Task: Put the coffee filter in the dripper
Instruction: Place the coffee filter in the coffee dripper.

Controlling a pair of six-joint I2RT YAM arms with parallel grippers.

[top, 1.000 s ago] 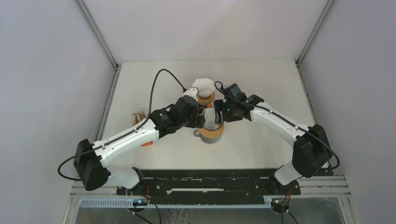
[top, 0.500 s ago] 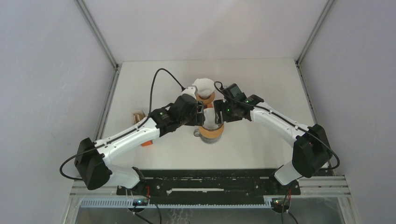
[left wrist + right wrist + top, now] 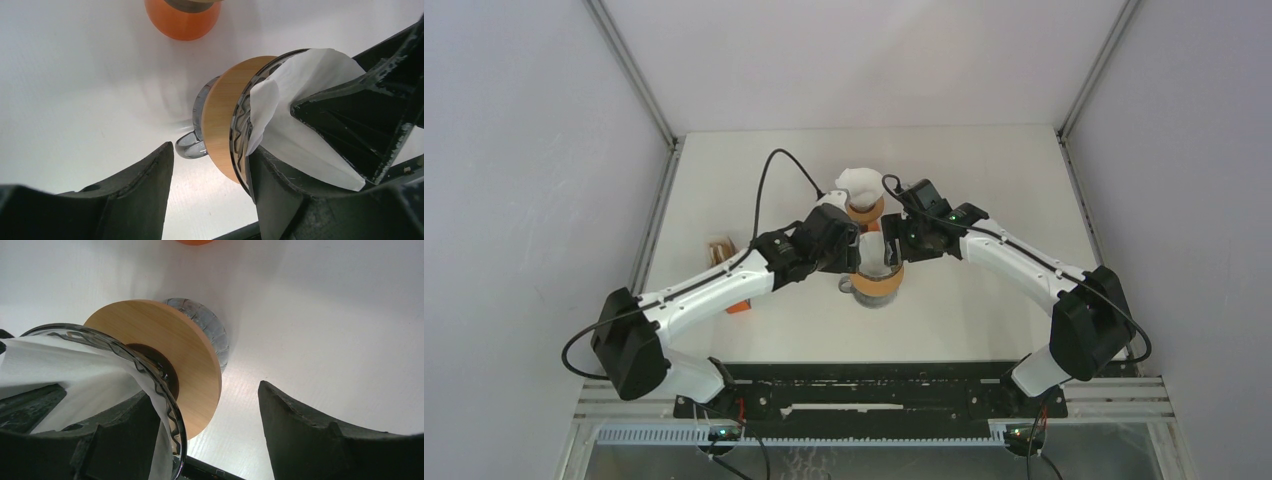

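The coffee filter [image 3: 305,135] is already inside the dripper [image 3: 220,125], which stands on the table [image 3: 75,85] between the two arms. The dripper is a glass cone with a wooden collar and a small glass handle [image 3: 186,148]. Its axis is upright, with the mouth to the top. The white paper opens along the same axis, but it does not look evenly seated: in the top view one side of it rises above the rim on the far side.

The left gripper [image 3: 210,162] hangs over the dripper from the left with its jaws spread, and nothing is pinched between them. One finger is at the glass rim, where the paper edge seems to touch it. The other is outside, above the handle.

The right gripper [image 3: 207,397] comes from the right, also with its jaws wide apart. One of its fingers [image 3: 360,115] is down inside the paper cone, and the other is outside the collar, apart from it. It holds nothing either.

Both grippers are about equally near. The right one, being inside the filter, seems better placed to press the paper down along the cone axis. Probably only this seating remains.

An orange cup [image 3: 182,20] stands just beyond the dripper. No brand, label or writing can be read anywhere.
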